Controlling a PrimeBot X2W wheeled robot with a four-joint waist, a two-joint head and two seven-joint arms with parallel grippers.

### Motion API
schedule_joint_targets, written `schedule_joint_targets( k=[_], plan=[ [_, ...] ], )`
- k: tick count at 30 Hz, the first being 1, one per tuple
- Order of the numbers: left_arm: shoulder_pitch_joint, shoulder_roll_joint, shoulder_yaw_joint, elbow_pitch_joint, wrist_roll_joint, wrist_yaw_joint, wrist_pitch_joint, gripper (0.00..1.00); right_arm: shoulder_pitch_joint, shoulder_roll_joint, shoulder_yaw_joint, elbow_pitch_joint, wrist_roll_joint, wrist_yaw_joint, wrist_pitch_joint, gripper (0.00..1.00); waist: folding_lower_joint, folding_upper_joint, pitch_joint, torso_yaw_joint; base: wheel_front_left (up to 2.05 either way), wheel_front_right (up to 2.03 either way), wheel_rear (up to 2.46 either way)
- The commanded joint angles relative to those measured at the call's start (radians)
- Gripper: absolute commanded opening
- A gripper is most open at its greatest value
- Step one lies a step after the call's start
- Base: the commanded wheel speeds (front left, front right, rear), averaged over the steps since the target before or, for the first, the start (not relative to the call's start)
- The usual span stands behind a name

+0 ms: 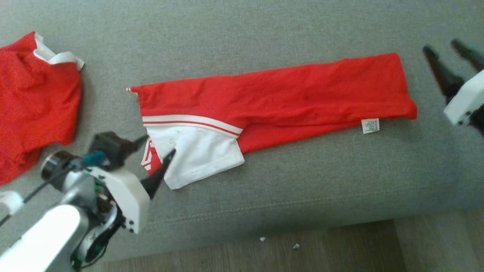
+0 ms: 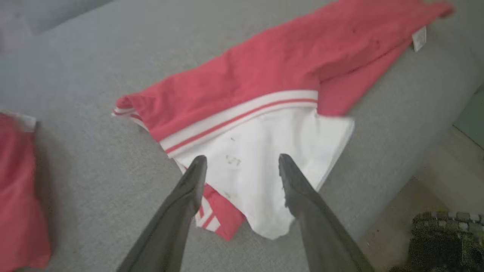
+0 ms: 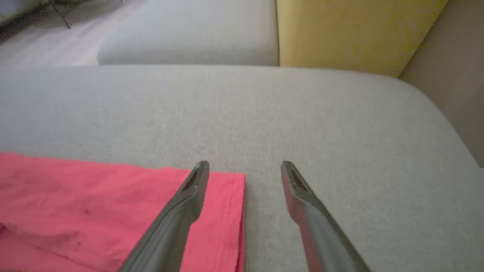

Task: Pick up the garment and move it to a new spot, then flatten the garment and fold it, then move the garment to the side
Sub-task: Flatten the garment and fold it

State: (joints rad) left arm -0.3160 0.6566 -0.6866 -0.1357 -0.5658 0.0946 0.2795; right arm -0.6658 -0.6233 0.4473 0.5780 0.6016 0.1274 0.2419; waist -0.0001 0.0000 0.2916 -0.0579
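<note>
Likely mid-fold: garment in a strip, left end effector and right end effector apart, empty; next grab its ends.

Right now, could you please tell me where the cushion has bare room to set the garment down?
Bare cushion lies behind the long garment, and between its tag end and the right gripper. The left is crowded: another red garment and the left gripper by the white sleeve.

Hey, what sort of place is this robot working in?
Likely a living room in a home: the red garment lies on a grey fabric sofa seat, a wooden floor runs along its front edge, and a yellow cushion stands behind.
</note>
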Motion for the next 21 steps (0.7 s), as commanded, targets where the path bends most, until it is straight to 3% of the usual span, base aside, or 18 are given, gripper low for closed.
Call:
schedule_joint_targets(
  k=[1, 5, 11, 16, 21],
  plan=[
    [-0.027, 0.026, 0.068, -0.033, -0.006, 0.014, -0.022, 1.0, 0.013, -0.012, -0.022, -0.044, -0.011, 0.003, -0.023, 1.0, 0.0001, 0.0, -0.008, -0.001, 0.0, 0.0, 0.0],
    [-0.013, -0.022, 0.139, -0.036, -0.045, 0.07, -0.116, 1.0, 0.028, 0.053, -0.123, -0.118, -0.062, 0.003, -0.102, 1.0, 0.0001, 0.0, -0.029, -0.002, 0.0, 0.0, 0.0],
    [0.017, -0.147, 0.264, -0.024, -0.129, 0.142, -0.32, 1.0, 0.106, 0.204, -0.247, -0.245, -0.126, 0.003, -0.215, 1.0, 0.0001, 0.0, -0.066, 0.003, 0.0, 0.0, 0.0],
    [0.057, -0.234, 0.296, 0.047, -0.13, 0.155, -0.484, 1.0, 0.204, 0.339, -0.31, -0.322, -0.162, 0.003, -0.243, 1.0, 0.0001, 0.0, -0.09, 0.005, 0.0, 0.0, 0.0],
    [0.09, -0.324, 0.316, 0.129, -0.09, 0.134, -0.538, 1.0, 0.295, 0.402, -0.345, -0.369, -0.27, 0.003, -0.288, 1.0, 0.0001, 0.0, -0.101, 0.013, 0.0, 0.0, 0.0]
  ],
)
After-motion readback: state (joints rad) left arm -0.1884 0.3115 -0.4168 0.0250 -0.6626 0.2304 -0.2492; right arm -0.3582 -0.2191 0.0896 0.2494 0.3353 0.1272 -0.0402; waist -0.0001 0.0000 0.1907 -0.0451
